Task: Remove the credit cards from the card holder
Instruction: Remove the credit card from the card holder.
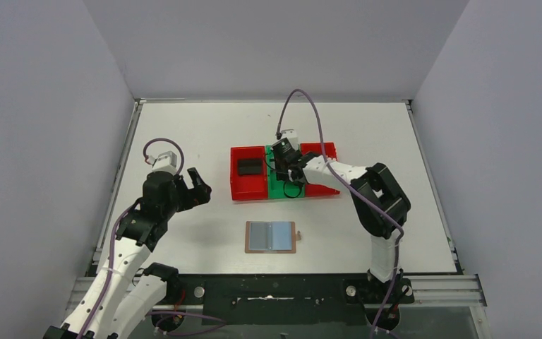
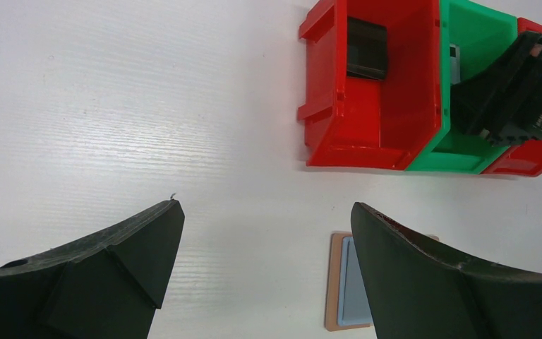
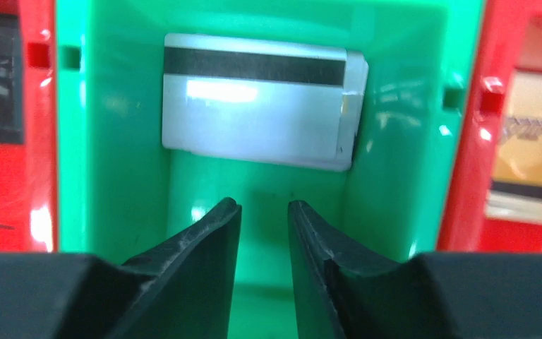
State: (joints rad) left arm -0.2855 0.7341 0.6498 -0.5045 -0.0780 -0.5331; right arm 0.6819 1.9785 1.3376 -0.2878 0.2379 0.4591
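Observation:
The tan card holder [image 1: 271, 236] lies open and flat near the table's front, its grey-blue lining up; its left edge shows in the left wrist view [image 2: 346, 289]. My right gripper [image 3: 264, 206] hangs inside the green bin [image 3: 113, 176], jaws slightly apart and empty, just short of silver-grey cards [image 3: 254, 113] with a black stripe lying in it. Black cards [image 1: 250, 167] lie in the left red bin [image 1: 248, 189], seen also in the left wrist view [image 2: 365, 48]. A gold-tan card [image 3: 529, 148] lies in the right red bin. My left gripper [image 1: 199, 185] is open and empty, left of the bins.
The three bins stand side by side in the table's middle: red [image 2: 367, 134], green [image 2: 480, 42], red [image 1: 322, 151]. The right arm [image 1: 367, 191] reaches over them from the right. White walls close in the table on three sides.

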